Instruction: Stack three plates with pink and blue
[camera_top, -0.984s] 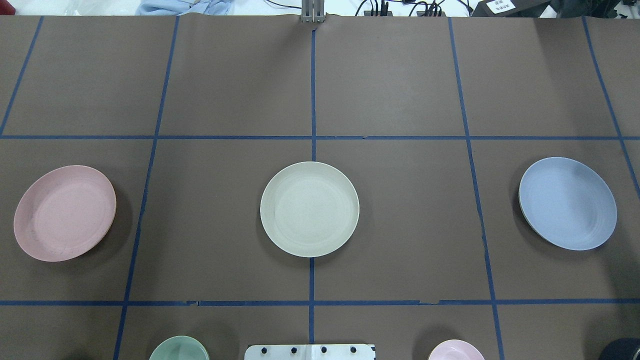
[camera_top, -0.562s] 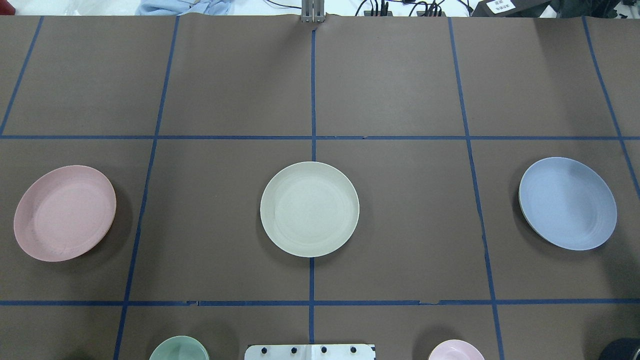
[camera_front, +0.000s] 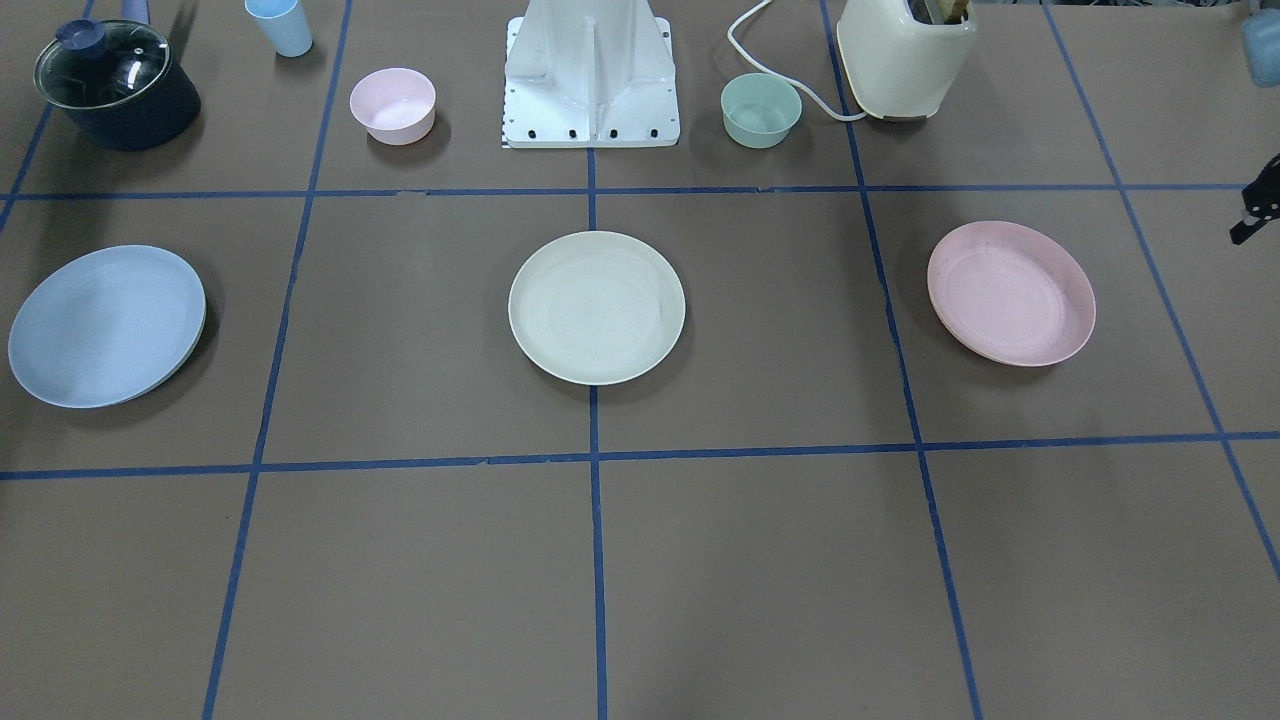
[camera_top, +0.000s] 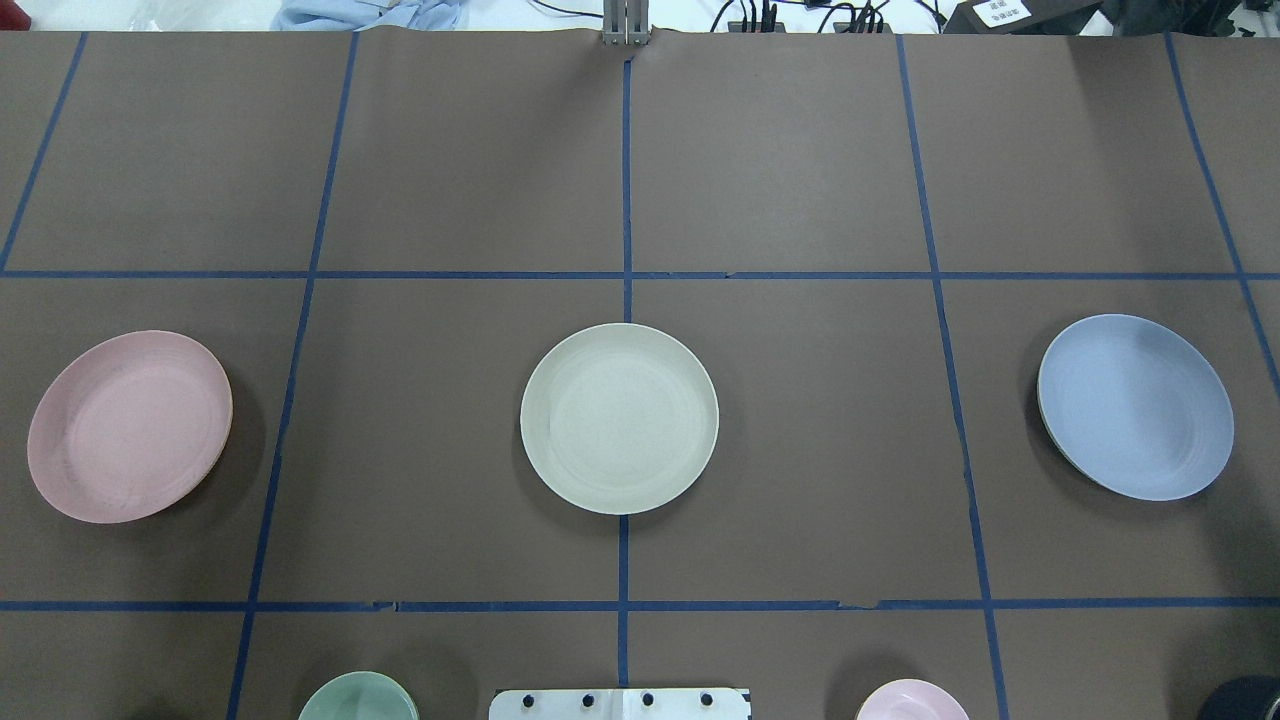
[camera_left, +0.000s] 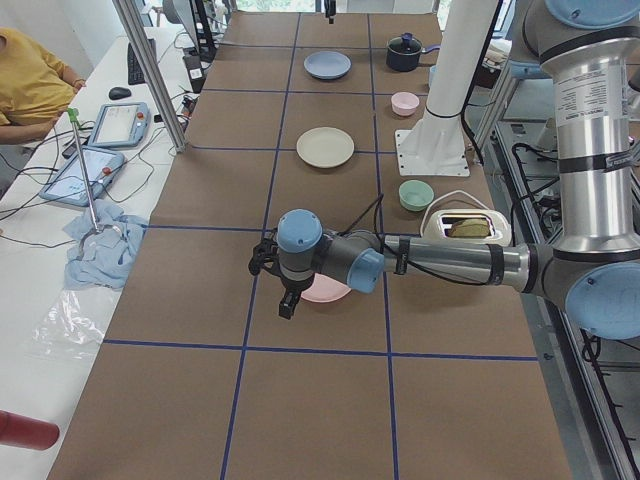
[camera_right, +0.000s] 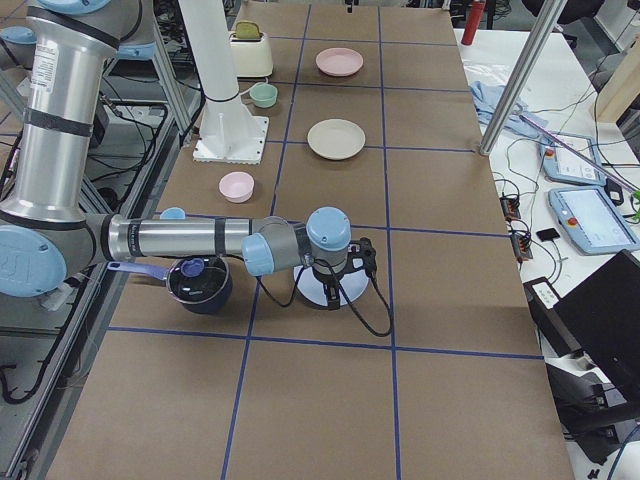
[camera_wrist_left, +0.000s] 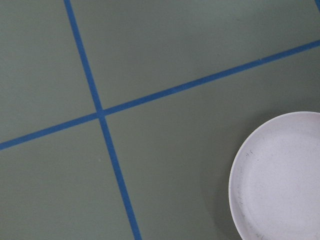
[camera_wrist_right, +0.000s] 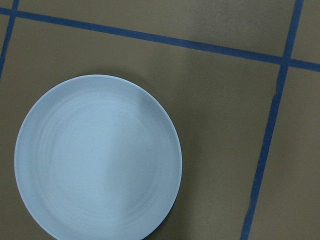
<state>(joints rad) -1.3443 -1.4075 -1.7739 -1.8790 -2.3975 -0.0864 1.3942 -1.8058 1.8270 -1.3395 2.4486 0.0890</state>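
Three plates lie apart in a row on the brown table. The cream plate (camera_top: 619, 418) is in the middle, the pink plate (camera_top: 129, 426) at the left and the blue plate (camera_top: 1135, 406) at the right. My left gripper (camera_left: 287, 303) hangs above the table by the pink plate (camera_left: 325, 293); its wrist view shows the pink plate (camera_wrist_left: 280, 180) at the lower right. My right gripper (camera_right: 330, 288) hangs over the blue plate (camera_wrist_right: 97, 157). I cannot tell whether either gripper is open or shut.
Along the robot's side stand a small pink bowl (camera_front: 392, 105), a mint-green bowl (camera_front: 761, 110), a dark lidded pot (camera_front: 118, 85), a blue cup (camera_front: 279, 25), a cream toaster (camera_front: 905, 55) and the white robot base (camera_front: 590, 80).
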